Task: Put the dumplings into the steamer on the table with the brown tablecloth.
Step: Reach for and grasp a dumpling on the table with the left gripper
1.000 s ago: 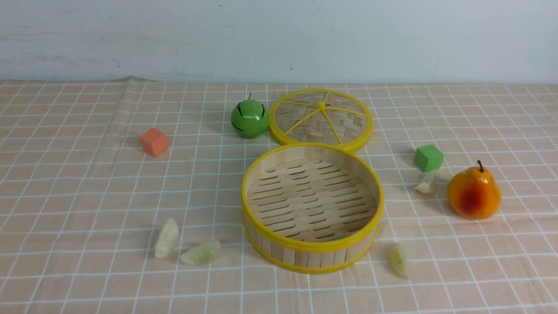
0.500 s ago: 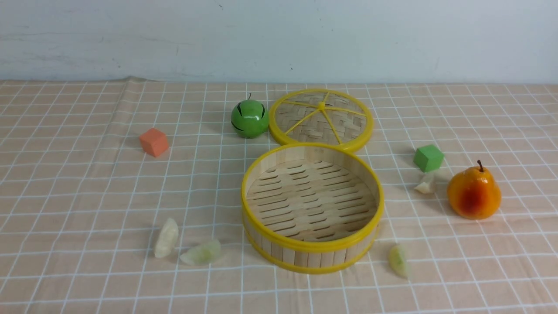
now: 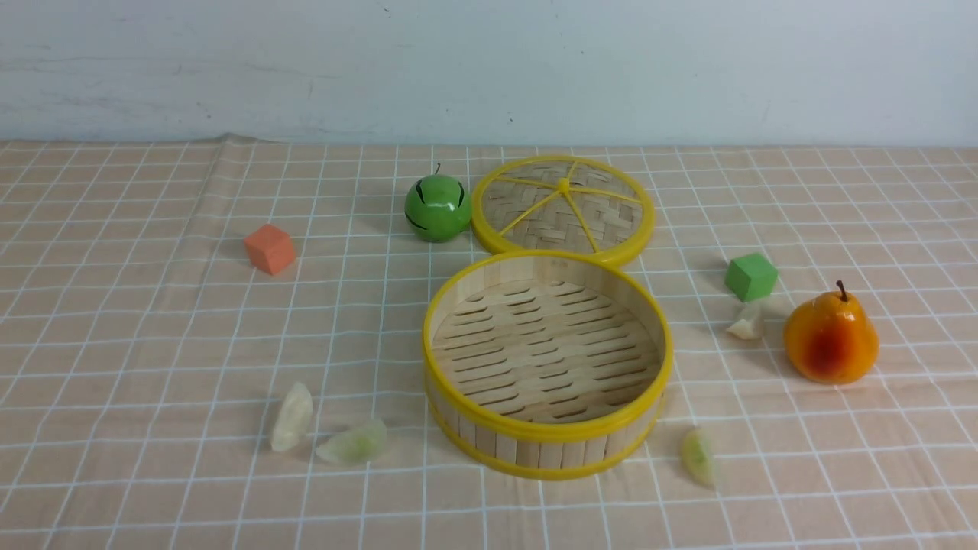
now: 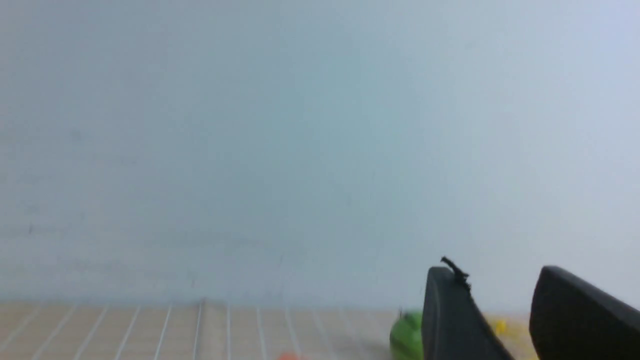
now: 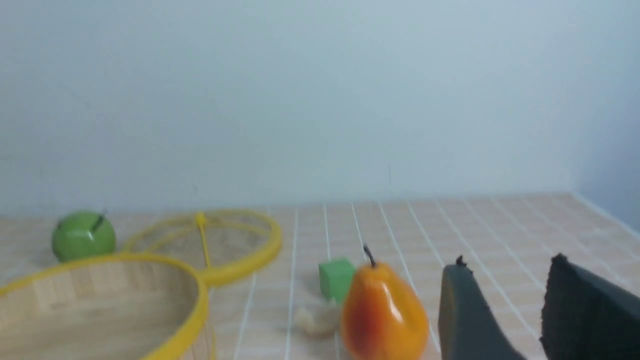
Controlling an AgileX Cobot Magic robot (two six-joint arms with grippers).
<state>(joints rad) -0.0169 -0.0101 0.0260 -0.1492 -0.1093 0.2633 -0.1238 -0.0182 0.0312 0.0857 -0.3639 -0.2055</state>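
The steamer (image 3: 535,451), a round bamboo basket with yellow rims, stands empty mid-table on the brown tablecloth (image 3: 153,321). Several dumplings lie on the cloth around it. One dumpling (image 3: 292,416) and another (image 3: 353,443) lie to its front left. A third dumpling (image 3: 699,457) lies at its front right. One more dumpling (image 3: 746,322) lies beside the green cube. Neither arm shows in the front view. My left gripper (image 4: 495,272) and my right gripper (image 5: 507,265) are both open and empty, each in its wrist view. The right one is held up well away from the pear.
The woven lid (image 3: 564,208) lies flat behind the steamer, with a green round fruit (image 3: 438,208) at its left. An orange cube (image 3: 269,248) sits at mid-left. A green cube (image 3: 751,276) and an orange pear (image 3: 830,340) stand to the right. A pale wall backs the table.
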